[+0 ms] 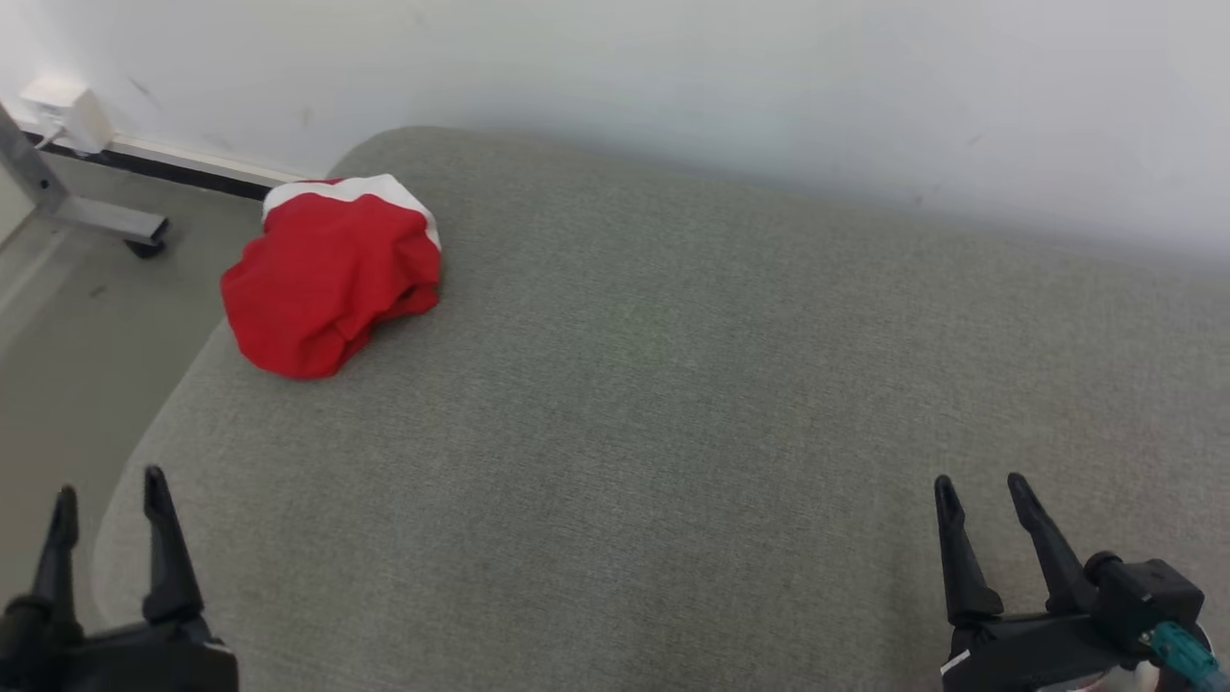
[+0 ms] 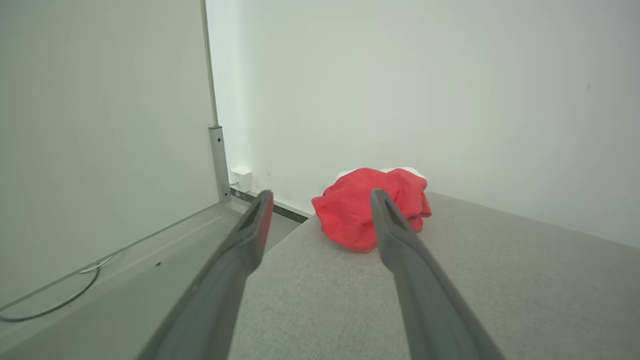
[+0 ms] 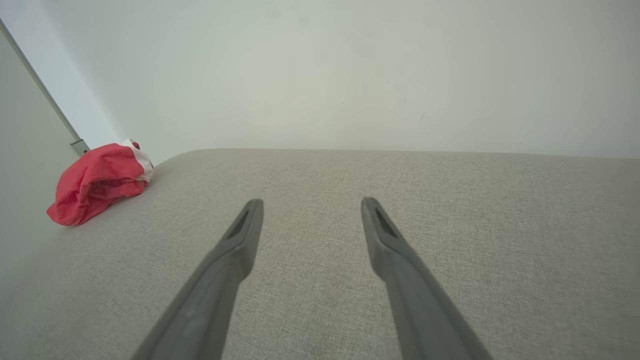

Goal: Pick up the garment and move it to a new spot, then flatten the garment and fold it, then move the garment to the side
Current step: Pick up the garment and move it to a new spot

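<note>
The left gripper (image 1: 109, 481) is seen at the near left edge of the grey, fabric-covered worktop (image 1: 673, 432), its two dark fingers spread wide with nothing held between them. The right gripper (image 1: 980, 479) is placed at the near right, likewise wide open and empty. Between both and the far side, a broad stretch of bare cloth surface is seen. The garment (image 1: 327, 279), red with a white band along its far edge, is bunched in a loose heap at the far left corner, well apart from both grippers and close to the rounded edge above the floor (image 1: 86, 317). Whether part of it overhangs that edge cannot be told. The pick-up is judged not yet begun, and the left gripper is judged the better placed for it, since the heap is framed almost between its fingers in the left wrist view. A good grasp is likely to be got by lowering the open fingers over a raised fold near the top of the heap, not at its thin outer hem, so that several layers are pinched. The approach is best made from the worktop side, so the cloth is not pushed off the corner. The bare middle of the worktop is suggested as the new spot, where both grippers can be brought to bear for flattening.
</note>
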Motion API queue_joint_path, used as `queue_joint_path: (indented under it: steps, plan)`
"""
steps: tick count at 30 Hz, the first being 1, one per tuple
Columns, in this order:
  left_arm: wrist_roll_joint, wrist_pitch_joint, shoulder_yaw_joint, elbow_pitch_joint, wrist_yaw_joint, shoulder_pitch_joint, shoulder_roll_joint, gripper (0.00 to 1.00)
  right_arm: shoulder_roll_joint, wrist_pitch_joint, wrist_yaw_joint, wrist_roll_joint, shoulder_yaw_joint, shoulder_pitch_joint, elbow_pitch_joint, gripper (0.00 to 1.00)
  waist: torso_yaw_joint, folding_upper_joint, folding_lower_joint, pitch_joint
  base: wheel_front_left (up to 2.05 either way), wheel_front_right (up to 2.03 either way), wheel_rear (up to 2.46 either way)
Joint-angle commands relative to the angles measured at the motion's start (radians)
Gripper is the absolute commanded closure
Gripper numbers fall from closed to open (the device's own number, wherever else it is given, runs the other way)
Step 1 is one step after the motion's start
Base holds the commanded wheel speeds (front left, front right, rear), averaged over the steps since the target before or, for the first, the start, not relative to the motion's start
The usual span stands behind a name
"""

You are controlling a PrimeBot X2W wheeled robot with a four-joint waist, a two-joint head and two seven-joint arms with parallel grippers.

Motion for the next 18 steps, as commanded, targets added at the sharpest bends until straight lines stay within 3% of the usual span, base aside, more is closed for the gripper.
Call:
queue_joint_path:
  steps: [1, 10, 18]
  plan:
    - [-0.014, -0.002, 0.013, 0.007, 0.0, -0.051, 0.02, 0.0, -0.009, 0.003, -0.002, -0.007, -0.004, -0.019, -0.01, 0.0, -0.083, 0.0, 0.0, 0.066, 0.0, 0.0, 0.0]
    - [-0.06, 0.049, 0.051, 0.051, -0.005, -0.301, 0.139, 0.0, -0.016, 0.013, -0.002, -0.033, -0.051, -0.081, -0.062, 0.0, -0.243, 0.0, 0.0, 0.223, 0.0, 0.0, 0.0]
    - [-0.09, 0.082, 0.067, 0.102, -0.002, -0.452, 0.207, 0.0, -0.012, 0.011, -0.002, -0.05, -0.075, -0.117, -0.101, 0.0, -0.324, 0.0, 0.0, 0.319, 0.0, 0.0, 0.0]
